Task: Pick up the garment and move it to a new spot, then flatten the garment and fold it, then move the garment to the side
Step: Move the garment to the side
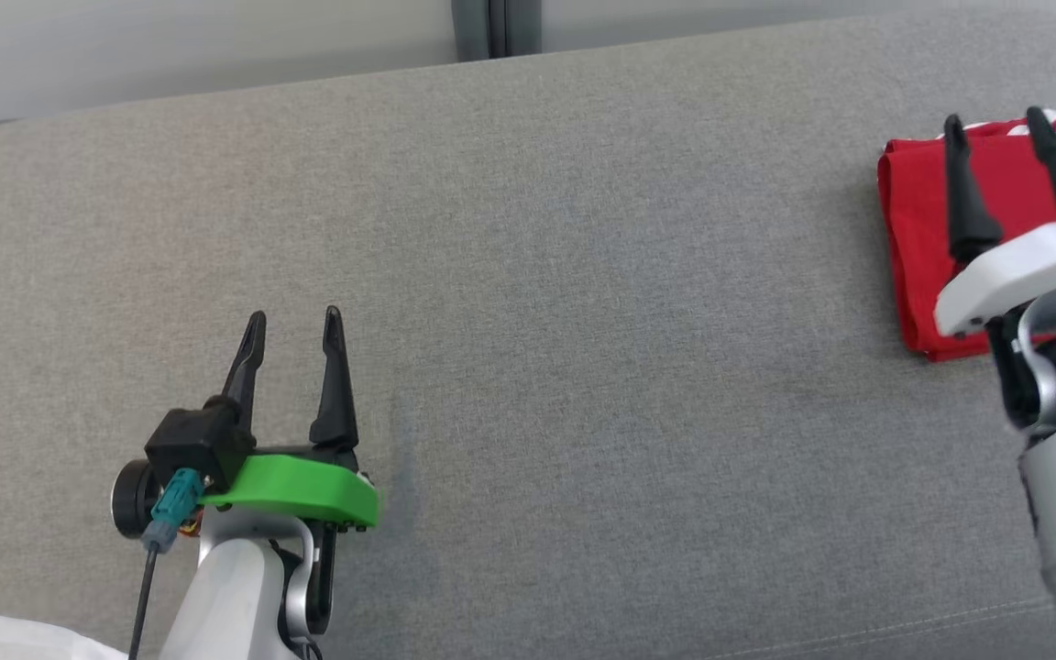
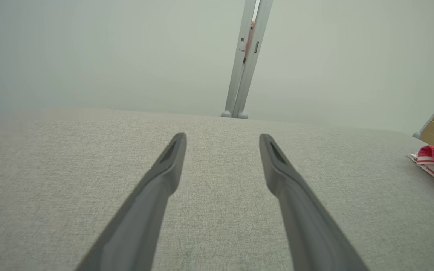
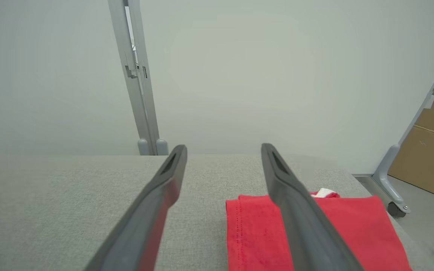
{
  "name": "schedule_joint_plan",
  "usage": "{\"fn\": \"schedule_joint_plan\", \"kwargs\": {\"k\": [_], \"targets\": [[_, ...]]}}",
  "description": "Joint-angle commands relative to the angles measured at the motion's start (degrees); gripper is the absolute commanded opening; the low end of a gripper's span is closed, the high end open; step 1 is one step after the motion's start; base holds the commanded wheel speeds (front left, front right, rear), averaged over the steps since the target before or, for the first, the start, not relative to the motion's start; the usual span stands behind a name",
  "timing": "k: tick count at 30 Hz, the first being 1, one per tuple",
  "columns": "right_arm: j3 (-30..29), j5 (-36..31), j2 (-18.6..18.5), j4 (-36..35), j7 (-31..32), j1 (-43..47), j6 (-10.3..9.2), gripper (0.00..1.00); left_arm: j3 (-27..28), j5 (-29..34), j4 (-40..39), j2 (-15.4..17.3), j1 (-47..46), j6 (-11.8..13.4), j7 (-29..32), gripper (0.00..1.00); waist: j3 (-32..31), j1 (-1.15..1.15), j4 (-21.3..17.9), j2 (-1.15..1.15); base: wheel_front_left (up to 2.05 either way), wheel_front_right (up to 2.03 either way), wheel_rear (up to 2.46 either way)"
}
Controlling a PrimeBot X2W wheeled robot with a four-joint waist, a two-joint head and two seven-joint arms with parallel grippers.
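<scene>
Garment (image 1: 918, 229) lies folded at cushion's (image 1: 583, 321) right edge; left gripper (image 1: 294, 313), right gripper (image 1: 994, 116) jaws apart, empty; right should lift off without snagging.

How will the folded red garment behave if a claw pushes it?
Probably floppy: the red garment is thin cloth in flat folded layers. Pushed, it would likely bunch rather than slide, since the grey woven surface looks grippy.

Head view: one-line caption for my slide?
Folded red garment on grey cushion, open right gripper by it, open left gripper apart.
</scene>
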Motion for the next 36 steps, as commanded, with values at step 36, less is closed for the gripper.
{"fn": "schedule_joint_plan", "kwargs": {"k": [36], "targets": [[-0.8, -0.6, 13.6, -10.68, -10.73, 31.14, -0.09, 1.0, -0.64, 1.37, -0.73, -0.04, 13.24, 4.34, -0.07, 1.0, -10.6, 0.0, 7.21, 0.0, 0.0, 0.0, 0.0]]}}
